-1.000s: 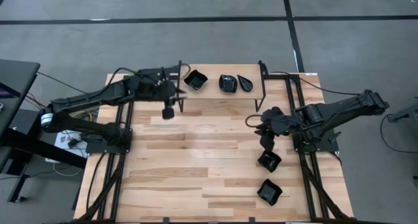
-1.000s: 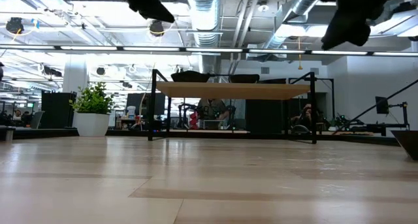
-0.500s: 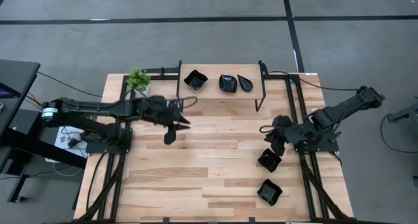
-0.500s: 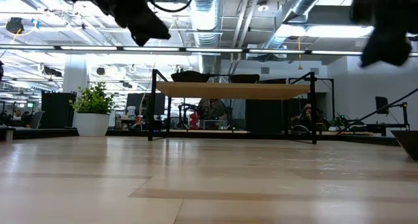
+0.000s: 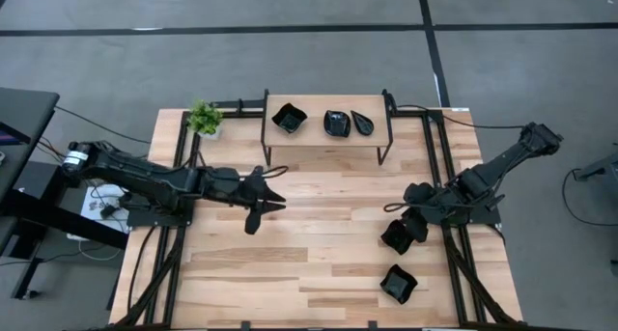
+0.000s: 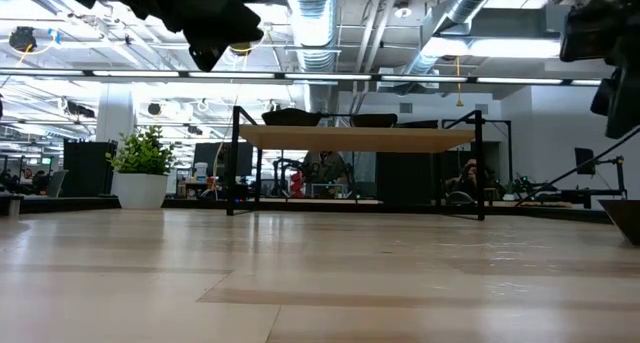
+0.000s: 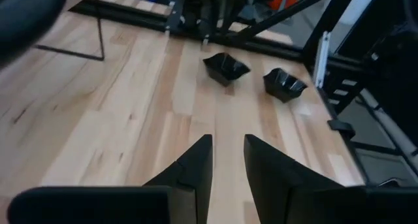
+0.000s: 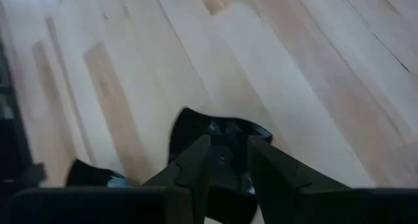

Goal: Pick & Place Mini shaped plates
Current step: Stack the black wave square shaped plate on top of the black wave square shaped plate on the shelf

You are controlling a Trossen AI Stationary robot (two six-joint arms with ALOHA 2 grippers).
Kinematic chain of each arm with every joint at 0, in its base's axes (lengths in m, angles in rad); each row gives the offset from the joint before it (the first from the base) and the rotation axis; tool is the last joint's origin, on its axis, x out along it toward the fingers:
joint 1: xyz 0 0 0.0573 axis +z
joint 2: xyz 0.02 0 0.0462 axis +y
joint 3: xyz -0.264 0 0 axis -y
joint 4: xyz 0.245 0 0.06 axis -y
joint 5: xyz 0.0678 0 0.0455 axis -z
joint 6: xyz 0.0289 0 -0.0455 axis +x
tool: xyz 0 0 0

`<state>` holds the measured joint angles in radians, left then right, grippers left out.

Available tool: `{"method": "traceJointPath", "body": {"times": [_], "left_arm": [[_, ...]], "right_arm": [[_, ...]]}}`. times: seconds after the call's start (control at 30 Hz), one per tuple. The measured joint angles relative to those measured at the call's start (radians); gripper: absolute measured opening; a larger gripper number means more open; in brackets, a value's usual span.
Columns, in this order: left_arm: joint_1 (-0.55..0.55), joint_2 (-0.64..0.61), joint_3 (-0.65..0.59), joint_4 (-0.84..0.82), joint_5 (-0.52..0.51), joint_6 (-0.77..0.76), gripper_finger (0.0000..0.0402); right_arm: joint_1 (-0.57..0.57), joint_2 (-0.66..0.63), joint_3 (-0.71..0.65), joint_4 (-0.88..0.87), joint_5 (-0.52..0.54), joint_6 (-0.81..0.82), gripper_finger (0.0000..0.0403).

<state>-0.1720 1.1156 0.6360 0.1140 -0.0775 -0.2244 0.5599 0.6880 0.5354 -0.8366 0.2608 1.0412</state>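
The right gripper [image 8: 225, 160] hangs over a plate [image 8: 196, 129] near the bench's [image 5: 319, 244] right edge, jaws slightly apart and empty. The left gripper [image 7: 227, 160], likewise parted and empty, is over bare mid-bench wood.

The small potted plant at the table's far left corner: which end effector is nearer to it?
The left end effector; it hangs over the table's middle, a short way from the potted plant. The right end effector is across the table.
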Motion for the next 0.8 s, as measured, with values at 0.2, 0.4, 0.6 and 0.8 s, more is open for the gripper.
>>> {"method": "traceJointPath", "body": {"times": [0.2, 0.4, 0.6, 0.8], "left_arm": [[-0.024, 0.000, -0.030, 0.091, -0.003, -0.048, 0.0089], [-0.024, 0.000, -0.030, 0.093, -0.027, -0.073, 0.0089], [-0.024, 0.000, -0.030, 0.096, -0.035, -0.073, 0.0089], [-0.024, 0.000, -0.030, 0.096, -0.035, -0.073, 0.0089]], "right_arm": [[0.003, 0.040, 0.000, -0.043, -0.013, -0.002, 0.0103], [0.003, 0.101, 0.000, -0.069, -0.026, -0.020, 0.0137], [0.003, 0.157, 0.000, -0.068, -0.052, -0.012, 0.0192], [0.015, 0.205, 0.000, -0.050, -0.141, -0.041, 0.0214]]}}
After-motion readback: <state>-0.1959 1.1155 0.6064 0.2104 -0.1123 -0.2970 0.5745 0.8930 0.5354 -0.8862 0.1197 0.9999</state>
